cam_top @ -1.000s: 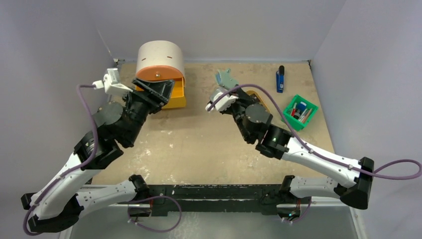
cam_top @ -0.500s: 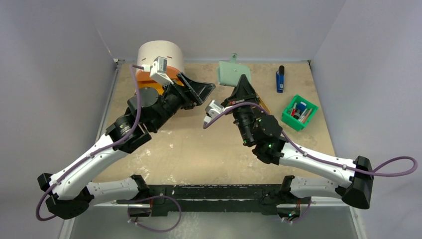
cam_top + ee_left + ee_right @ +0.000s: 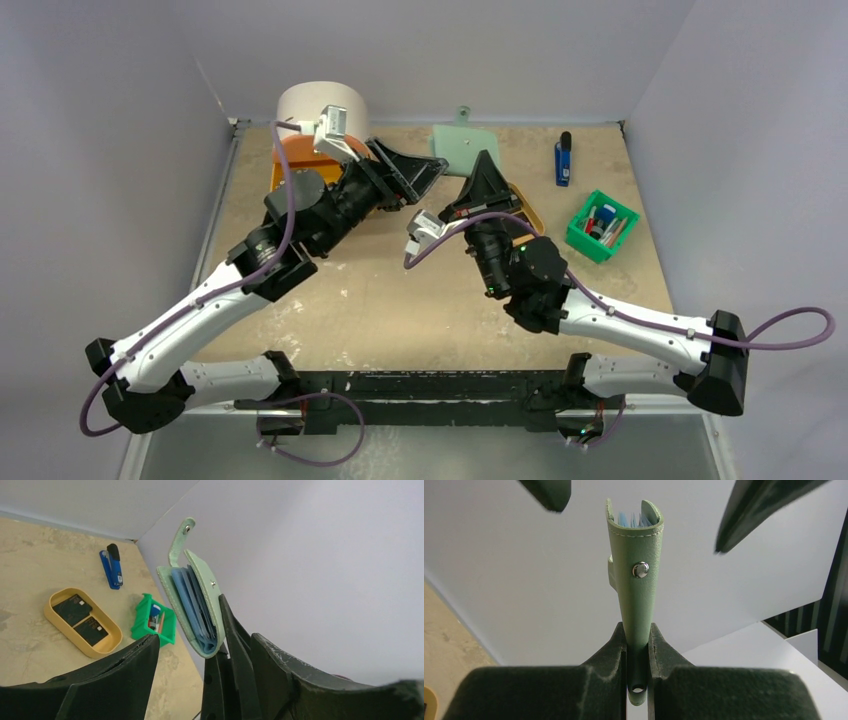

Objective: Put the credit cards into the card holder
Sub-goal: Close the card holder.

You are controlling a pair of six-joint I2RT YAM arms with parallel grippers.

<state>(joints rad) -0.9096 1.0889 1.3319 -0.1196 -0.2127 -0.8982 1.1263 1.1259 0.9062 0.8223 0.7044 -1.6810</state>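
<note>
The small grey-green stitched folding card holder was held upright in the air, pinched at its lower end by the closed right gripper. It was judged light and soft, apt to flex, and best taken by its outer covers. The left gripper was reached across with fingers spread, one either side of the holder, apart from it. The thin black credit cards were lying in the tan oval tray.
</note>
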